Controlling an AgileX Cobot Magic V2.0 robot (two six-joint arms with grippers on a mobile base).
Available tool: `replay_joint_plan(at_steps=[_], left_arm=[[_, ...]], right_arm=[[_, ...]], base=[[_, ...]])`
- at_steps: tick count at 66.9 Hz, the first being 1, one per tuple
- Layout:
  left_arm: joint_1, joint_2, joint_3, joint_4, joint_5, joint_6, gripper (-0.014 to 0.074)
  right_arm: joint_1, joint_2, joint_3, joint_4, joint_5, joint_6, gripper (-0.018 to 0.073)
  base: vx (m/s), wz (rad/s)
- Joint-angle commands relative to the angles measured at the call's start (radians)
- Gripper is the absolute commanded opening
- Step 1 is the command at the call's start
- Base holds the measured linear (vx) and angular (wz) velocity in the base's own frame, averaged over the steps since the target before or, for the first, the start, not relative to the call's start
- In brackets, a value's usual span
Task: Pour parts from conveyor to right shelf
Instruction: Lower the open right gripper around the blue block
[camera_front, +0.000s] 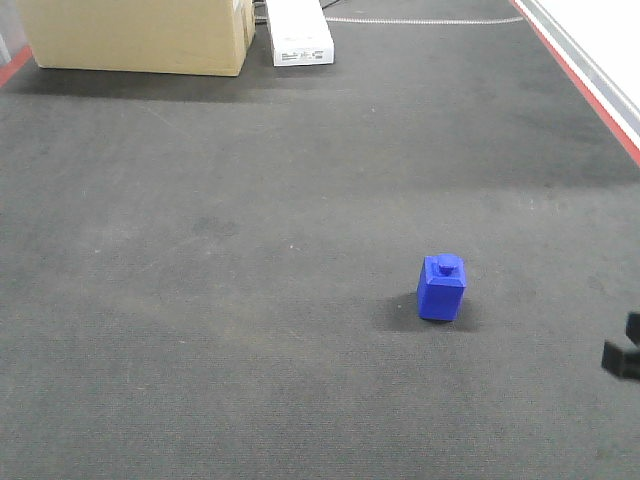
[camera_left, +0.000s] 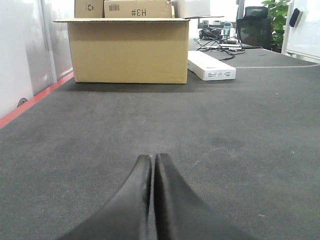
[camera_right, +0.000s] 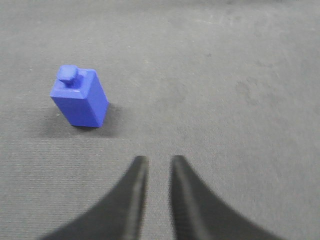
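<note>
Ahead-left of my right claw: the blue part, well clear of the fingertips, with only bare belt between us.
Part location: standing on the conveyor, right of centre in the front view, touching nothing else.
Part attitude: upright, knob on top. Long axis looks vertical, so the flat side faces are what I would pinch.
Right claw state: fingers slightly apart, a narrow slit only, holding nothing. The slit looks narrower than the part, so I judge it must widen before any approach.
Left claw state: fingers pressed together, empty, well above the belt.
Nearer arm: right. The part does not show in the left wrist view at all.
Move turns on: the sideways offset. My judgement is that the right claw must go left and forward until the part sits on the line between the fingers, then come down around it.
Other things: cardboard box and flat white box at the far end of the belt, both well apart from the part. Red rail along the right edge.
Obstructions: none seen on the path to the part.
Right shelf: not in view, so I cannot tell which way it lies.
Risk: the part looks small and light. One finger touching first could push or topple it.
Task stage: part not yet gripped.
</note>
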Motion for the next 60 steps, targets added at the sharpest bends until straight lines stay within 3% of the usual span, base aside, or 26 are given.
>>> replay_joint_plan(at_steps=[1, 9, 16, 28, 41, 50, 60], left_arm=[[0.002, -0.005, -0.026, -0.006, -0.071, -0.007, -0.0006], [0.002, -0.005, -0.026, -0.006, -0.071, -0.007, -0.0006], [0.002, -0.005, -0.026, -0.006, -0.071, -0.007, -0.0006], [0.002, -0.005, -0.026, -0.006, -0.071, -0.007, -0.0006], [0.002, -0.005, -0.026, -0.006, -0.071, -0.007, -0.0006], [0.002, -0.005, -0.026, -0.006, -0.071, -0.007, -0.0006], [0.002, -0.005, -0.026, -0.006, -0.071, -0.007, -0.0006]], right_arm=[[0.008, 0.051, -0.097, 0.030, -0.011, -0.044, 0.0293], [0.075, 0.135, -0.195, 0.011, 0.043, -0.073, 0.0428], [0.140, 0.217, -0.284, -0.003, 0.073, -0.071, 0.0488], [0.228, 0.376, -0.453, -0.052, 0.146, 0.027, 0.0491], [0.279, 0.564, -0.634, -0.222, 0.251, 0.315, 0.0487], [0.332, 0.705, -0.768, -0.279, 0.361, 0.361, 0.0487], [0.353, 0.841, -0.899, -0.246, 0.462, 0.362, 0.0487]], base=[[0.00, 0.00], [0.00, 0.00], [0.00, 0.00], [0.00, 0.00], [0.00, 0.00], [0.00, 0.00], [0.00, 0.00]])
